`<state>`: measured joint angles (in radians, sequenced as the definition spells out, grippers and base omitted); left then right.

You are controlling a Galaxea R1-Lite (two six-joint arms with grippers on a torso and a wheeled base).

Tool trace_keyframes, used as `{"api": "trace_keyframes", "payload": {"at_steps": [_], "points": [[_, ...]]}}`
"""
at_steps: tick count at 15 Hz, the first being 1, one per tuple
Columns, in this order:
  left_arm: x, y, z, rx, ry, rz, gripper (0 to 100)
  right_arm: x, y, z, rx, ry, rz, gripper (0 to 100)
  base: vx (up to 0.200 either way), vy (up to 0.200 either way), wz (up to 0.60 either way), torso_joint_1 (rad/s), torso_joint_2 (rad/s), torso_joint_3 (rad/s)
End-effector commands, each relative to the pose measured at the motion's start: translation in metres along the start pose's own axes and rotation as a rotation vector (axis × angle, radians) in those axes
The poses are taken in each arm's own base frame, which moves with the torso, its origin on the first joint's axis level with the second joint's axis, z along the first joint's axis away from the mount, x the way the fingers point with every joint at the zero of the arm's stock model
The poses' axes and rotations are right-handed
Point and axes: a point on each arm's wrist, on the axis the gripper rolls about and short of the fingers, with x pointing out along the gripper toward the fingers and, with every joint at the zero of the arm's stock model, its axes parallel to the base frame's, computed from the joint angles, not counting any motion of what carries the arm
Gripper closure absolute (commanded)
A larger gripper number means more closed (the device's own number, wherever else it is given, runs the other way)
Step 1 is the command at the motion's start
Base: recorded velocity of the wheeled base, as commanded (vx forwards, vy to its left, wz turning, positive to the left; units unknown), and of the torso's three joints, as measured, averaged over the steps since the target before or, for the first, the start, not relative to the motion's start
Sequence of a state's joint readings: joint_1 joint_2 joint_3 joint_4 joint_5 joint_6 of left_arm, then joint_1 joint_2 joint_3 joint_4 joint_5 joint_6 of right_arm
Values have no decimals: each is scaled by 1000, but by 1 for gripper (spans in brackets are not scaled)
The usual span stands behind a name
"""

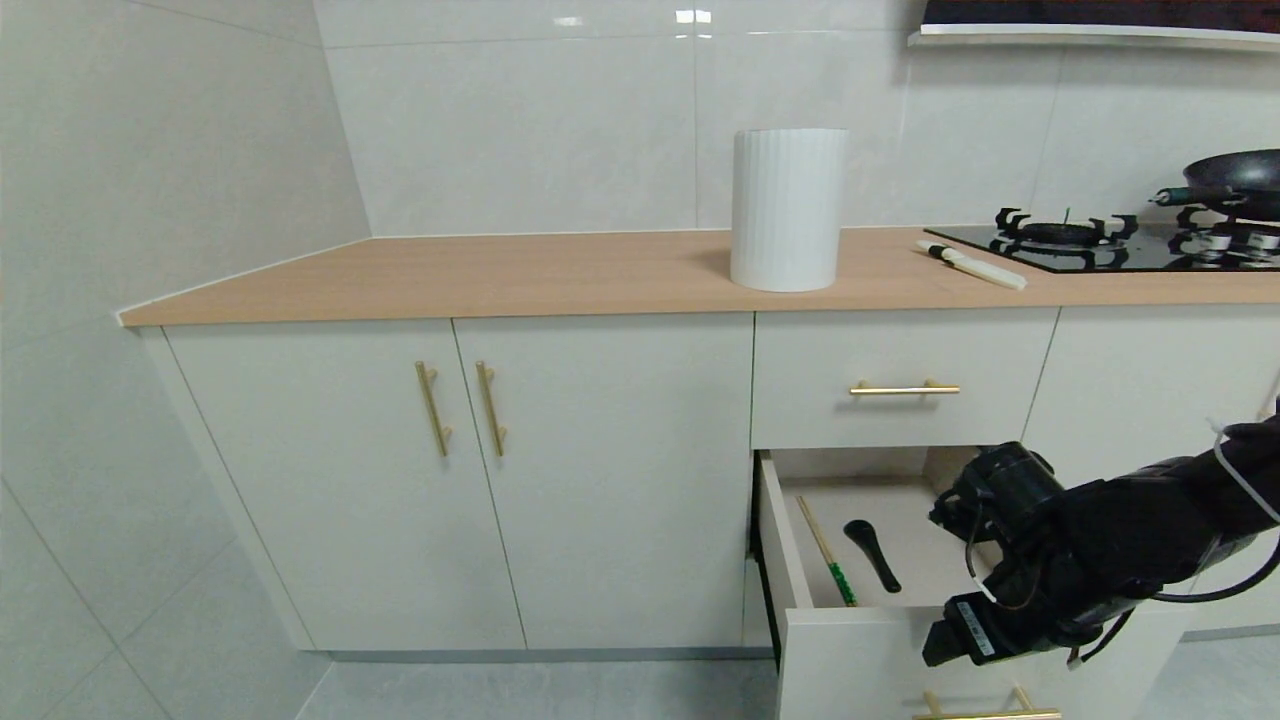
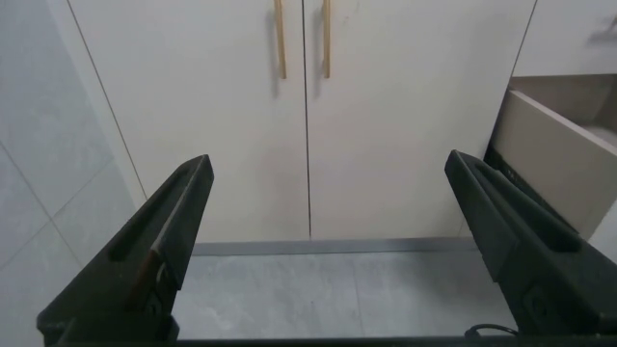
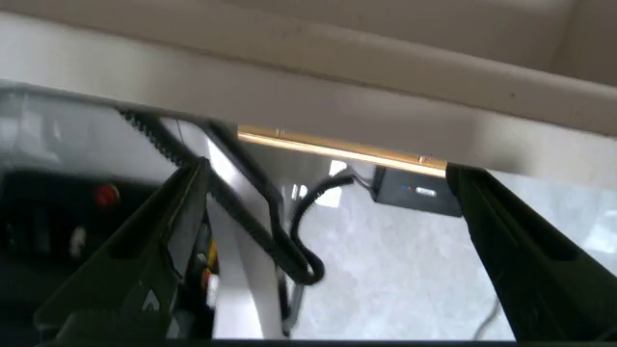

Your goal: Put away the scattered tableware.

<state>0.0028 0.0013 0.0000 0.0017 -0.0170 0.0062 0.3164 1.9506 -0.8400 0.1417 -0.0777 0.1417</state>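
Bright even light, glare on tiles (image 1: 690, 16)

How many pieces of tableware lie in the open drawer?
2: chopsticks by the left wall of the drawer, a black spoon beside them. The right arm covers part of it, so more may be hidden.

The open drawer (image 1: 782, 545) holds chopsticks (image 1: 826, 553) and a black spoon (image 1: 873, 553) along its left and middle, leaving bare floor to their right, where the right arm (image 1: 1100, 550) overhangs the front corner. Above, the bench (image 1: 500, 275) runs unbroken from the wall corner to a tall white canister (image 1: 788, 210), with a pale utensil (image 1: 972, 265) lying between canister and hob (image 1: 1100, 248).
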Motion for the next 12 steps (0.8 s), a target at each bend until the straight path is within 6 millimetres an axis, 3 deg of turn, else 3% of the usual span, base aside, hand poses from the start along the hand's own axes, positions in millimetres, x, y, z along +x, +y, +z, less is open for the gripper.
{"api": "trace_keyframes", "payload": {"at_steps": [1, 5, 8, 12], "points": [[0, 0, 0, 0, 0, 0, 0, 8, -2, 5, 27, -8, -5, 0, 0, 0, 0, 0, 0, 0], [0, 0, 0, 0, 0, 0, 0, 26, -12, 19, 87, -86, -41, 0, 0, 0, 0, 0, 0, 0], [0, 0, 0, 0, 0, 0, 0, 27, -16, 35, 112, -138, -38, 0, 0, 0, 0, 0, 0, 0], [0, 0, 0, 0, 0, 0, 0, 50, -19, 66, 132, -172, -43, 0, 0, 0, 0, 0, 0, 0]]}}
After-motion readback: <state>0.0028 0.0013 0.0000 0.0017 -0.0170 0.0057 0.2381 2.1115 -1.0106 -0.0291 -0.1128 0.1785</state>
